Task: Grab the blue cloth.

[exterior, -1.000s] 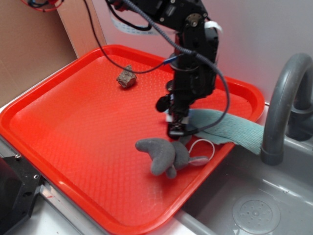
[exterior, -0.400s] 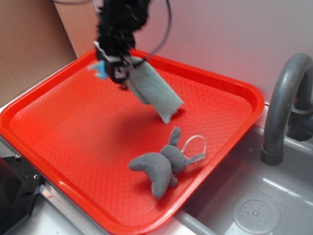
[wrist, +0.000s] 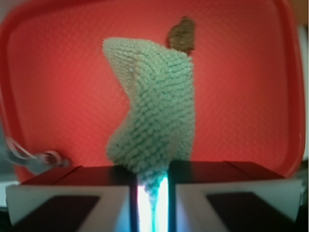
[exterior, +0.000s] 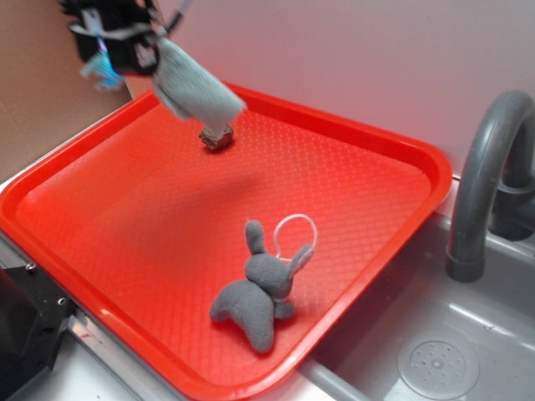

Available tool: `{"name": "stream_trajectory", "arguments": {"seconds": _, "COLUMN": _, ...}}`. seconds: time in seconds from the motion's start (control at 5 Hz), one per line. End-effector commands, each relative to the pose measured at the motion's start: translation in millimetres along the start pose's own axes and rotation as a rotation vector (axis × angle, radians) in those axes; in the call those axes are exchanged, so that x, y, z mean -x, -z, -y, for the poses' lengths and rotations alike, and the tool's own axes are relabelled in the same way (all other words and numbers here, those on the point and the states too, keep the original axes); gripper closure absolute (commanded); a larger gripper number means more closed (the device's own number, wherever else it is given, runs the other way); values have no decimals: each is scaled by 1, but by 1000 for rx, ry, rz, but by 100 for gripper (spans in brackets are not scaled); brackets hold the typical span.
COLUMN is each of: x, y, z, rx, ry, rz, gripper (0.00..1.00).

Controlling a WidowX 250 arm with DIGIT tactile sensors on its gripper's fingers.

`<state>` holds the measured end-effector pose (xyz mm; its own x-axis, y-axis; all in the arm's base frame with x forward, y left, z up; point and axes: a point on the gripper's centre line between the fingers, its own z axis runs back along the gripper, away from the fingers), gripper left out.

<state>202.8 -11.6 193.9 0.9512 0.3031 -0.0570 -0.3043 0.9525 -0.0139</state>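
The gripper [wrist: 149, 193] pinches the blue cloth [exterior: 194, 88] aloft, seemingly above the tray's [exterior: 422, 159] left part; grabbing looks done, only holding remains.

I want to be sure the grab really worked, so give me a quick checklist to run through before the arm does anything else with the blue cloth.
1. Claw shut on the blue cloth: ok, one end is pinched between the fingers.
2. Cloth lifted clear of the red tray: ok, it hangs in the air.
3. Grip depth: cannot tell, only a thin end sits between the fingers.
4. Grey plush bunny left behind: ok, it lies on the tray.
5. Small brown lump not snagged: cannot tell, the cloth's tip hangs just above it.
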Motion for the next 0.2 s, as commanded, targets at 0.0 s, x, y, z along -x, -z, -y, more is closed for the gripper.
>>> {"name": "stream_trajectory", "arguments": {"seconds": 0.0, "x": 10, "y": -18, "z": 22, "rx": 31, "ry": 37, "rz": 87, "gripper": 100}}
